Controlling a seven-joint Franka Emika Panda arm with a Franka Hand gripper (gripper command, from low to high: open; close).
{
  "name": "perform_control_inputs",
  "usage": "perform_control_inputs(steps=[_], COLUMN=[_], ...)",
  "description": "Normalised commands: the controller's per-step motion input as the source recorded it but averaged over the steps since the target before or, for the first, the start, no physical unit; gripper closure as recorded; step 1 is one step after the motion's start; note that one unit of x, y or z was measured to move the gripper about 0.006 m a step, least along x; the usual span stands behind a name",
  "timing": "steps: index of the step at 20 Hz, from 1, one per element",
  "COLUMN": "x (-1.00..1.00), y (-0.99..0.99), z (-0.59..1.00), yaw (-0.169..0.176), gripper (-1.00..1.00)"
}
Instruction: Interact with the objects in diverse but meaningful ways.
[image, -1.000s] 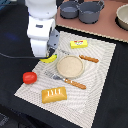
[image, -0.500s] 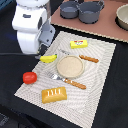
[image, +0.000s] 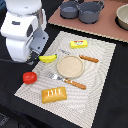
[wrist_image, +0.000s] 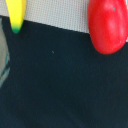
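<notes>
The gripper partly hides behind the white arm (image: 22, 30), but it is open. The banana (image: 48, 58) lies just beside it on the mat (image: 100, 75). It looks light and hard; grab its middle. The tomato (image: 29, 77) may roll.

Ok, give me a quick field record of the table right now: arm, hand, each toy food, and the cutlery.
arm: white, at the exterior view's left
hand: partly hidden, open
banana: on mat, beside plate
tomato: at the mat's edge, partly on dark tabletop
bread loaf: near mat corner
butter block: far side of mat
fork, knife: flanking plate
pots: far board
</notes>
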Motion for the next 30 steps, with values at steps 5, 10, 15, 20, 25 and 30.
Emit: perform_control_inputs(steps=[5, 10, 15, 20, 25, 30], x=[0.02, 0.00, 0.13, 0.27, 0.32, 0.24], y=[-0.60, -0.29, -0.28, -0.37, -0.23, -0.18], z=[-0.06, -0.12, -0.06, -0.08, -0.13, -0.21], yaw=[0.063, 0.173, 0.054, 0.009, 0.001, 0.006], gripper=[-1.00, -1.00, -1.00, -1.00, -1.00, -1.00])
